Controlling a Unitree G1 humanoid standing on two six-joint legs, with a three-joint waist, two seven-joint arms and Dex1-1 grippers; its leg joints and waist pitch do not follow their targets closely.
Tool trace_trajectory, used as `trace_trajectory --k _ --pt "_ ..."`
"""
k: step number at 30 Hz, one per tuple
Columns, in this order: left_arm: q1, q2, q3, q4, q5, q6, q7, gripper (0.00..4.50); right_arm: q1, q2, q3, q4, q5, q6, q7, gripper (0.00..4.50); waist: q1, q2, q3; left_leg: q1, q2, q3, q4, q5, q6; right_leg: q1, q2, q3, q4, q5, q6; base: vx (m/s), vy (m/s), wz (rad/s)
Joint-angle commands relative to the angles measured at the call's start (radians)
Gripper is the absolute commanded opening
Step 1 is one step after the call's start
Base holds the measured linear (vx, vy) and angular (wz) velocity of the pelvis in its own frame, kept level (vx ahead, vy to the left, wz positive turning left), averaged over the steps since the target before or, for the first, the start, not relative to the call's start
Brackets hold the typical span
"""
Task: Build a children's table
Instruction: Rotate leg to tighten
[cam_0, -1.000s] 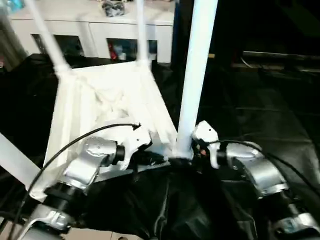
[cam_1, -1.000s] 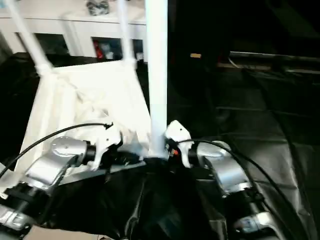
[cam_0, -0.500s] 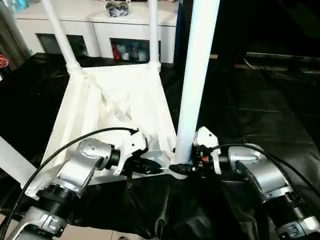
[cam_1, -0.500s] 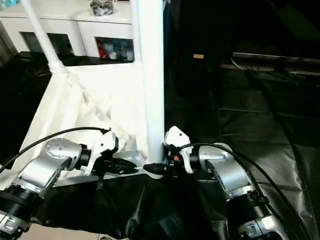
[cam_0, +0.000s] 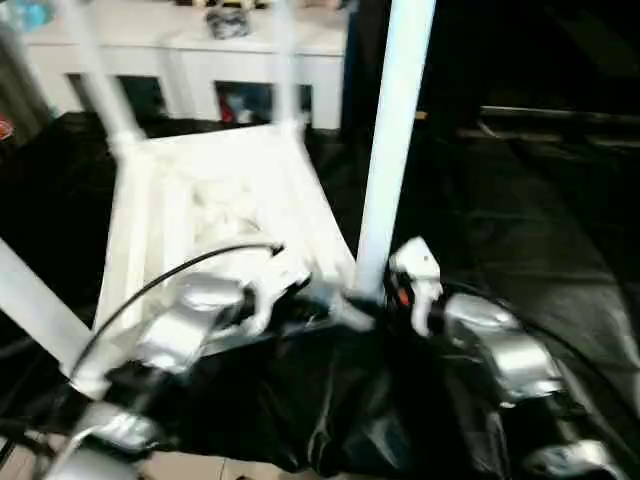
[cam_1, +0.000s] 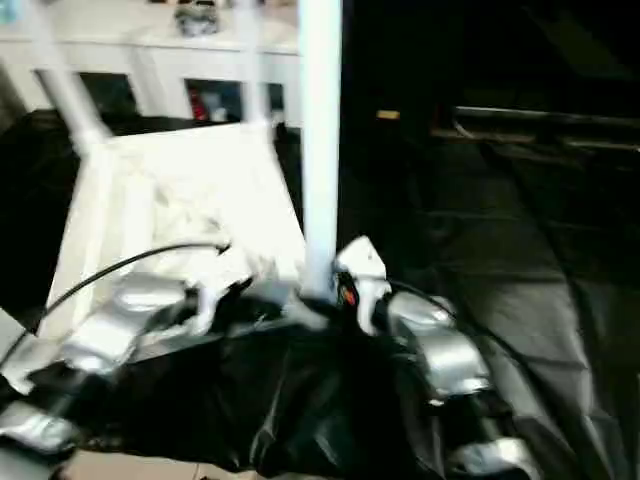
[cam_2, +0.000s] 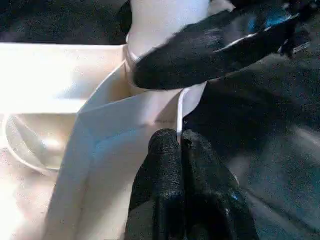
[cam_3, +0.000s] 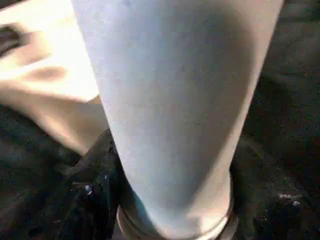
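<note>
The table (cam_0: 215, 215) lies upside down on a black sheet (cam_0: 520, 210), ribbed underside up. Two far legs (cam_0: 95, 75) stand in their corner sockets, and another leg (cam_0: 30, 305) shows at the near left corner. The near right leg (cam_0: 392, 140) stands upright at its corner socket (cam_2: 150, 102). The right end effector (cam_0: 372, 300) is at the base of this leg — in the right wrist view its black fingers (cam_3: 90, 200) sit on either side of the leg, clamped around it just above the collar. The left end effector (cam_2: 181, 145) has its fingers closed on the table's corner wall just beside the socket. A white cabinet (cam_0: 200, 60) stands beyond the sheet.
</note>
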Motion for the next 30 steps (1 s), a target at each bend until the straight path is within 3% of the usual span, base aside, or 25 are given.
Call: trace_trajectory --k 1,3,6,8,12,16,20,24,30 --pt "-0.050 -0.079 0.016 0.011 0.007 0.015 0.132 0.00 -0.016 0.100 0.057 0.044 -0.027 0.012 -0.099 2.63 -0.005 -0.001 -0.064 0.015 0.056 -0.034 -0.076 -0.244 0.014 0.039 -0.099 0.059 -0.105 -0.482 -0.125 0.000 0.000 0.00" --pt "-0.054 -0.101 0.018 0.013 0.009 0.018 0.157 0.00 -0.029 0.134 0.052 0.059 -0.031 0.009 -0.142 2.63 -0.007 -0.001 -0.064 0.013 0.056 -0.034 -0.076 -0.242 0.013 0.039 -0.098 0.058 -0.104 -0.476 -0.126 0.000 0.000 0.00" --pt "-0.052 -0.117 0.023 0.007 -0.001 0.011 0.153 0.00 -0.034 0.154 0.048 0.059 -0.015 -0.016 -0.126 2.63 -0.008 0.000 -0.069 0.007 0.059 -0.035 -0.077 -0.219 0.029 0.044 -0.096 0.060 -0.095 -0.391 -0.144 0.000 0.000 0.00" --pt "-0.046 -0.115 0.019 -0.005 -0.010 0.004 0.131 0.00 -0.035 0.154 0.041 0.057 0.003 -0.022 -0.102 3.19 -0.008 0.001 -0.073 0.003 0.060 -0.033 -0.076 -0.184 0.042 0.049 -0.097 0.063 -0.084 -0.310 -0.170 0.000 0.000 0.00" --pt "-0.033 -0.097 0.015 -0.021 -0.019 -0.010 0.091 0.00 -0.036 0.135 0.030 0.039 0.024 -0.009 -0.047 3.41 -0.008 0.001 -0.076 -0.001 0.060 -0.031 -0.073 -0.144 0.065 0.055 -0.098 0.064 -0.073 -0.228 -0.201 0.000 0.000 0.00" --pt "-0.005 -0.050 0.005 -0.054 -0.044 -0.036 0.002 0.00 -0.034 0.050 0.057 0.020 0.007 -0.024 0.048 3.83 -0.009 0.003 -0.079 -0.002 0.062 -0.029 -0.070 -0.105 0.090 0.056 -0.096 0.065 -0.063 -0.150 -0.228 0.000 0.000 0.00" --pt "0.022 -0.003 -0.006 -0.084 -0.070 -0.061 -0.099 0.00 -0.012 -0.045 0.085 -0.016 0.023 -0.037 0.204 3.83 -0.004 0.003 -0.075 0.000 0.063 -0.028 -0.070 -0.131 0.098 0.057 -0.096 0.065 -0.066 -0.165 -0.233 0.000 0.000 0.00" --pt "0.037 0.048 -0.018 -0.104 -0.087 -0.063 -0.195 0.00 0.019 -0.143 0.124 -0.083 0.050 -0.024 0.400 3.83 0.011 0.006 -0.070 0.011 0.068 -0.026 -0.075 -0.176 0.079 0.050 -0.093 0.065 -0.073 -0.234 -0.218 0.000 0.000 0.00" --pt "0.049 0.110 -0.039 -0.135 -0.115 -0.048 -0.310 0.00 0.044 -0.229 0.169 -0.156 0.097 0.004 0.569 3.83 0.029 0.004 -0.073 0.010 0.070 -0.025 -0.074 -0.155 0.079 0.051 -0.096 0.067 -0.070 -0.226 -0.215 0.000 0.000 0.00"
